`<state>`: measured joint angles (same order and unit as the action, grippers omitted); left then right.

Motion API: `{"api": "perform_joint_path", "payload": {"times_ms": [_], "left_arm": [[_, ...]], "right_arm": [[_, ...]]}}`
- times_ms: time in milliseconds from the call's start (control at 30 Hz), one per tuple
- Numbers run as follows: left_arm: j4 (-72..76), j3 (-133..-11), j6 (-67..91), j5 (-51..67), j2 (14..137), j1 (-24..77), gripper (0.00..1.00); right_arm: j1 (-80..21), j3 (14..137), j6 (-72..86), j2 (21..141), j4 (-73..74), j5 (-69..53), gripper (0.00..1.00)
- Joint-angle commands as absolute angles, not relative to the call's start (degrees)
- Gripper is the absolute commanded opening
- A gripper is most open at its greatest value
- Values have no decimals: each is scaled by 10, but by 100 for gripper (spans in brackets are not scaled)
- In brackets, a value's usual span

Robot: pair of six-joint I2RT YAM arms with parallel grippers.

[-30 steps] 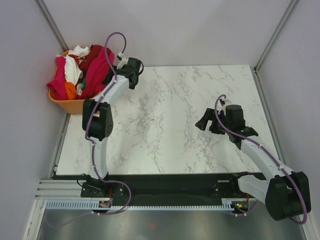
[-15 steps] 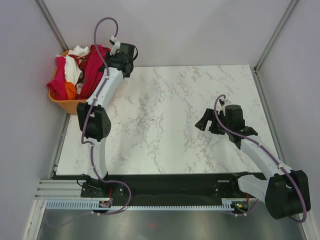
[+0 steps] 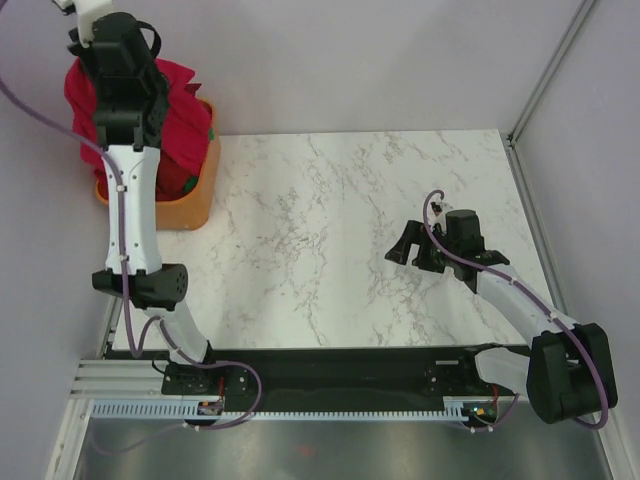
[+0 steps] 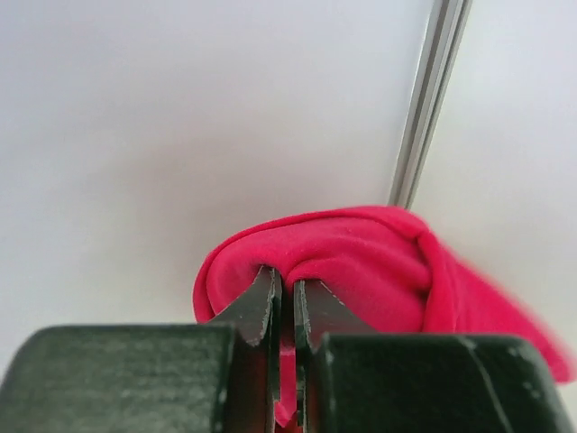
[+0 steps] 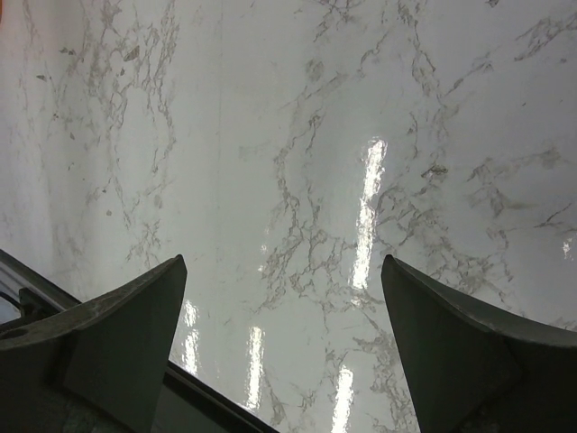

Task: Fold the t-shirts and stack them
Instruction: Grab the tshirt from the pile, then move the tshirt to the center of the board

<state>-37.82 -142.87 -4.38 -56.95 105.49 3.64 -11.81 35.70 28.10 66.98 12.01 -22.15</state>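
— Which step is this?
— Pick-up. The left gripper (image 4: pixel 287 298), fingers clamped on the crimson t-shirt (image 3: pixel 180 110), holds it high over the orange basket (image 3: pixel 197 200), far left.
— And next?
— Likely carrying it onto the tabletop (image 3: pixel 330 220), where the right gripper (image 5: pixel 281 271) hovers, fingers apart.

light bright, even | glare streaks on table (image 5: pixel 368 216) | shadows soft
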Motion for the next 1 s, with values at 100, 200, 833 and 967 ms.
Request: {"api": "perform_joint_path", "payload": {"times_ms": [100, 200, 833, 967], "left_arm": [[-148, -1467, -88, -509, 972, 42, 6], [-142, -1476, -41, -442, 978, 42, 7], [-243, -1347, 254, -3, 839, 223, 6], [-260, -1252, 251, -48, 778, 223, 6]], "right_arm": [[-122, 374, 282, 674, 99, -243, 98], [-126, 375, 285, 673, 99, -243, 98], [-134, 633, 257, 536, 291, 83, 98], [-133, 695, 243, 546, 329, 118, 98]]}}
